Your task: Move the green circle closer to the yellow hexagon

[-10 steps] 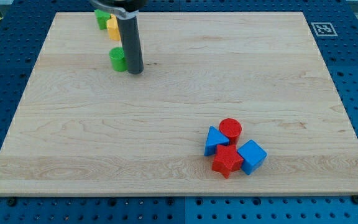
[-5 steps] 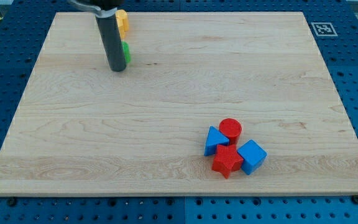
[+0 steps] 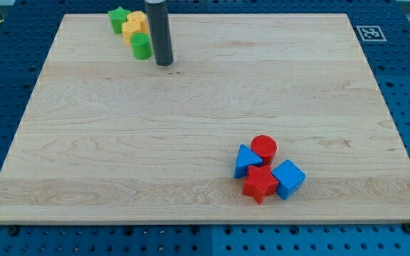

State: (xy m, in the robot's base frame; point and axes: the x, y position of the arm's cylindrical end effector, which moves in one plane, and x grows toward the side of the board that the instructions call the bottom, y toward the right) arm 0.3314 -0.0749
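The green circle point(image 3: 141, 46) sits near the board's top left, touching the yellow hexagon point(image 3: 131, 29) just above and left of it. A second yellow block point(image 3: 139, 17) lies behind the hexagon, and a green star point(image 3: 117, 18) sits to their left. My tip point(image 3: 164, 63) rests on the board just right of the green circle, close to it. The dark rod rises from there out of the view's top.
A cluster lies at the lower right: a red circle point(image 3: 264, 147), a blue triangle point(image 3: 245, 161), a red star point(image 3: 260, 184) and a blue cube point(image 3: 288, 178). The wooden board point(image 3: 205, 107) lies on a blue perforated table. A marker tag point(image 3: 369, 33) sits at the top right.
The green circle has moved up the view, from below the yellow blocks to touching the yellow hexagon. My tip swung left of it, then came back to its right side.
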